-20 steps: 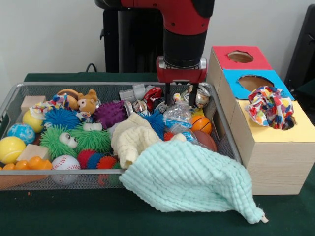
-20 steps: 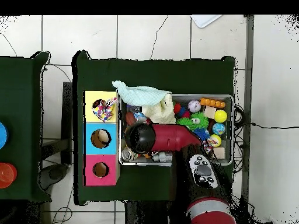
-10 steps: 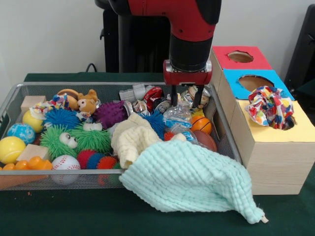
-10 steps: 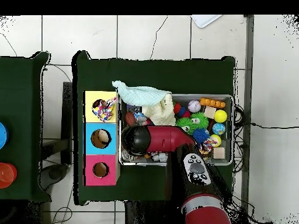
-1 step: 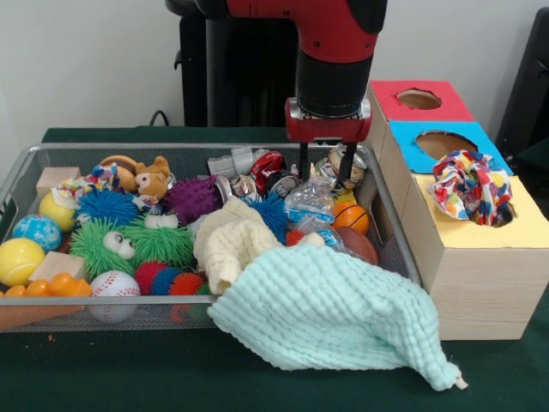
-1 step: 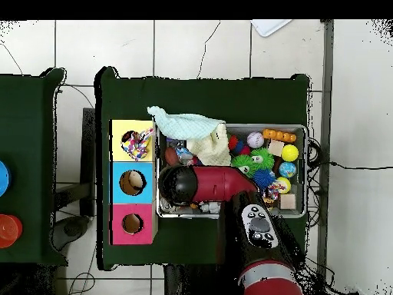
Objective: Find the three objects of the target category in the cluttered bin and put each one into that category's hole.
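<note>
Front view: gripper (image 5: 324,170) barely moved since prev.

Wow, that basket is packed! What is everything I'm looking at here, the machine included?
Wire bin: one, silver mesh, on the green table.
Mint cloth: one, draped over the bin's front rim.
Cream knit cloth: one, middle of the bin.
Spiky balls: several; green pair with eyes, blue, purple.
Teddy bear: one, brown, toward the bin's back.
Balls: baseball, yellow ball, small basketball.
Crushed cans: a few, back of the bin under the arm.
Box with holes: one, with red, blue and yellow tops, beside the bin.
Patterned cloth: one, multicoloured, stuffed in the yellow hole.
Arm: one, red and black.
Claw: one, open, over the cans.
</note>
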`<state>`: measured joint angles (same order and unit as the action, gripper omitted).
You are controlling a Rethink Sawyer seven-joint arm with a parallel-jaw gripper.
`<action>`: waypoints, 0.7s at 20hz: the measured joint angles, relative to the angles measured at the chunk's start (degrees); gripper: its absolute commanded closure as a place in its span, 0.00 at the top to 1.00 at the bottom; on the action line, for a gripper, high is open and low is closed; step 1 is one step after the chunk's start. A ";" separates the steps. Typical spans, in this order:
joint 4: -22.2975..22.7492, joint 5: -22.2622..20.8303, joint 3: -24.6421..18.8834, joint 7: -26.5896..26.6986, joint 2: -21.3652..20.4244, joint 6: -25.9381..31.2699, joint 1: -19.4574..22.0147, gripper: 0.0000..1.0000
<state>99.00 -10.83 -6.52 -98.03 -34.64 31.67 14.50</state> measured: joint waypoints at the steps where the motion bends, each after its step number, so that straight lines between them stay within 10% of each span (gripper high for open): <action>1: 0.17 0.01 0.00 0.00 -0.10 -0.01 -0.03 1.00; 14: 8.53 -0.02 0.00 0.00 -0.47 -0.05 -1.54 1.00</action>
<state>107.53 -10.84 -6.52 -98.03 -35.11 31.62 12.96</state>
